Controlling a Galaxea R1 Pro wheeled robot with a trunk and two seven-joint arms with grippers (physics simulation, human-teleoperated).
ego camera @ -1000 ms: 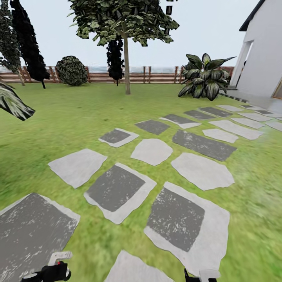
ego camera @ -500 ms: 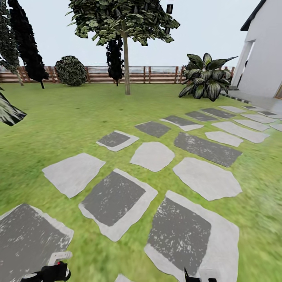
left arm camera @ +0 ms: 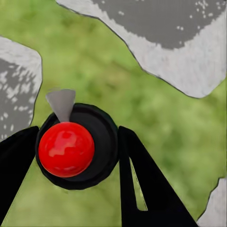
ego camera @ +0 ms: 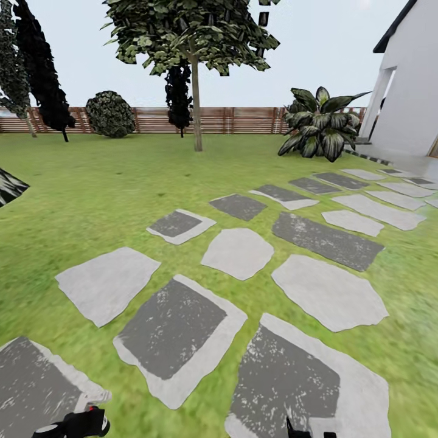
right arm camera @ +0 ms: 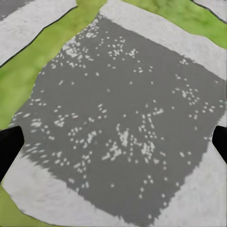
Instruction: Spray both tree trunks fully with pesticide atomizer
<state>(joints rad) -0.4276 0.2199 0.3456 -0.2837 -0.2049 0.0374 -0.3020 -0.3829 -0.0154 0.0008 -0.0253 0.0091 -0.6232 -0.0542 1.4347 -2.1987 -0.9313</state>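
The pesticide atomizer point(left arm camera: 66, 149), a black bottle with a red top, sits between the fingers of my left gripper point(left arm camera: 75, 146), which is shut on it. In the head view the atomizer point(ego camera: 91, 417) and left gripper point(ego camera: 73, 424) show at the bottom left edge. My right gripper point(right arm camera: 113, 142) is open and holds nothing, hanging over a dark grey slab point(right arm camera: 123, 123); it also shows at the head view's bottom edge point(ego camera: 307, 429). One tree point(ego camera: 188, 30) with a bare pale trunk point(ego camera: 197, 115) stands far ahead on the garden lawn point(ego camera: 121, 176).
Grey and white stepping slabs point(ego camera: 237, 252) run from below me toward the white house point(ego camera: 407, 91) at the right. A broad-leaved plant point(ego camera: 321, 125), a round shrub point(ego camera: 110, 113) and black columnar trees point(ego camera: 44, 67) stand before the wooden fence point(ego camera: 237, 120).
The whole head view has shifted: slabs slide down and nearer, so the camera has moved forward over the lawn. Both grippers keep their places and states.
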